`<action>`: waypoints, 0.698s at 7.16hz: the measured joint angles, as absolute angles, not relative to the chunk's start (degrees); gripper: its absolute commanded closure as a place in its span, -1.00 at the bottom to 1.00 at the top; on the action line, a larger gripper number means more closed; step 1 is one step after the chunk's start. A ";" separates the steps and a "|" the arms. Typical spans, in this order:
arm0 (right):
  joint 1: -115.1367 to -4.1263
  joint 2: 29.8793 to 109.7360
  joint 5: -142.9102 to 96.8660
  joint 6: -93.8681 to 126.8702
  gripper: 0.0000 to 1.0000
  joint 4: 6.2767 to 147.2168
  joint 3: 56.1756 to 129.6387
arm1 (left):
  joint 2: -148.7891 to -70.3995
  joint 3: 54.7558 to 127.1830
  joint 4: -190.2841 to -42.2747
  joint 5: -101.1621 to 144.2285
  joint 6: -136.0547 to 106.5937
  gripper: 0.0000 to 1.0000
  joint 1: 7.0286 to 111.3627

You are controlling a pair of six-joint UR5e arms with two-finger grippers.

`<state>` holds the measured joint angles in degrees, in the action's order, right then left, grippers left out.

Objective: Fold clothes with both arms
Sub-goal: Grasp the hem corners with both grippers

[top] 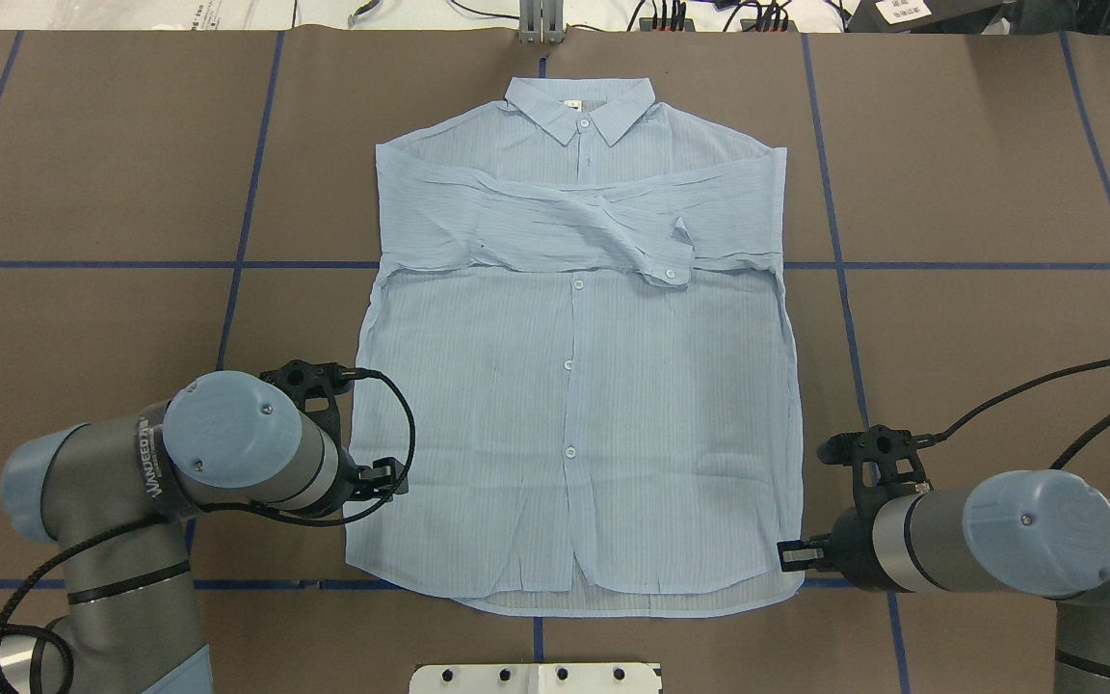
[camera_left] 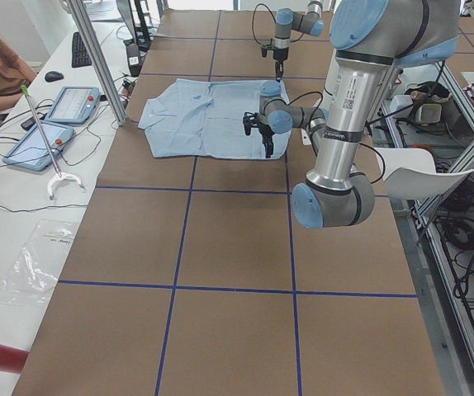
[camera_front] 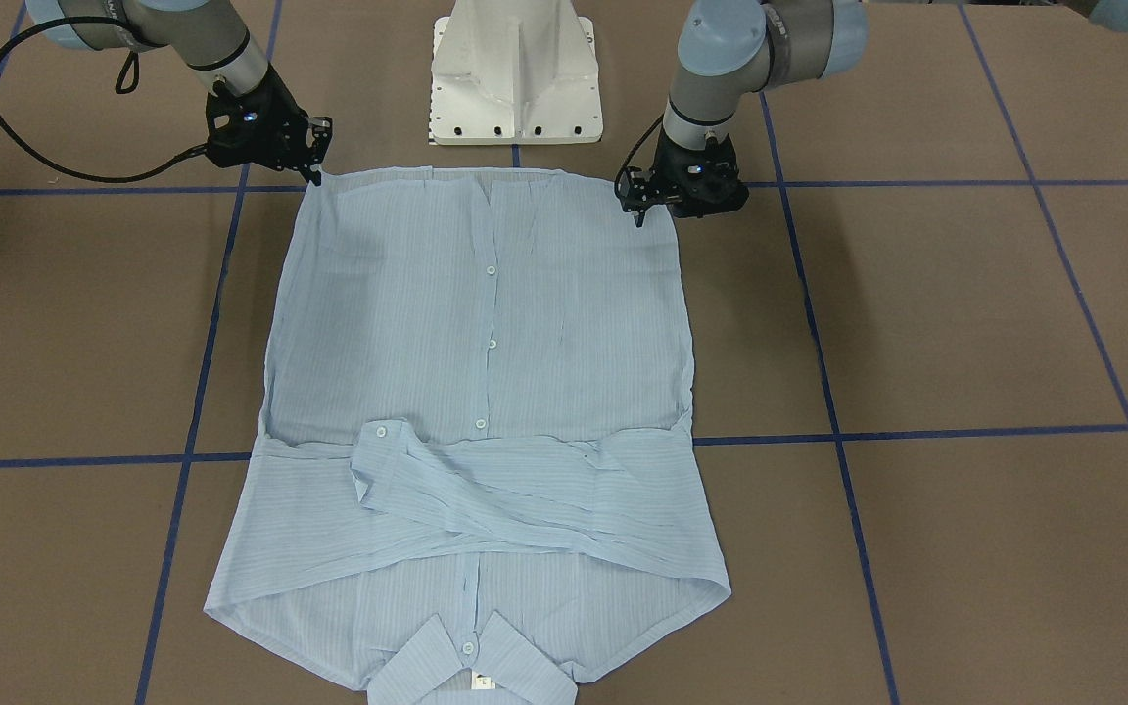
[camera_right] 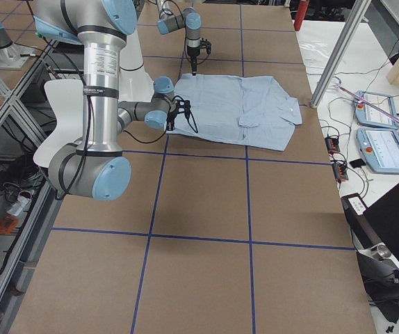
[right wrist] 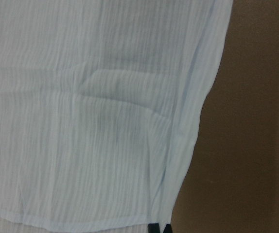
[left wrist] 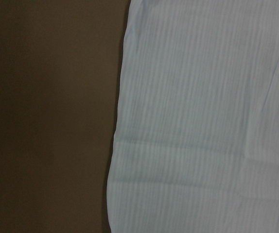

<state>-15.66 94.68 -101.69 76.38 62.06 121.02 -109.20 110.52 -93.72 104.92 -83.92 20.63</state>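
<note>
Right at the left tool, side edge of the shirt just short of the hem; at the right tool, the opposite hem corner. Spread or pinching: cannot tell for the left; the right is shut. Beyond both, shirt flat on the worktop, buttons up, sleeves crossed over chest, collar farthest off.

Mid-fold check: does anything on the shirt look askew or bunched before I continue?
The shirt lies flat, but the cuff of the upper folded sleeve is curled back on itself near the button placket, and the crossed sleeves are wrinkled. Nothing else stands out.
</note>
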 measured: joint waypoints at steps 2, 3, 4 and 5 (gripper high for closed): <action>-15.80 94.66 -101.69 76.38 1.00 62.05 121.03 | -109.35 109.77 -94.10 104.80 -85.53 -0.28 18.70; -15.90 94.66 -101.70 76.38 1.00 62.05 121.05 | -109.37 109.84 -94.11 104.79 -85.88 -0.17 18.11; -16.03 94.66 -101.73 76.38 1.00 62.05 121.08 | -109.38 109.87 -94.07 104.81 -86.02 -0.05 17.78; -16.14 94.66 -101.73 76.38 1.00 62.07 121.10 | -109.33 109.83 -94.05 104.79 -86.05 0.12 17.64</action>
<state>-16.14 94.66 -101.73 76.38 62.07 121.10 -109.33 109.83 -94.05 104.79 -86.05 17.64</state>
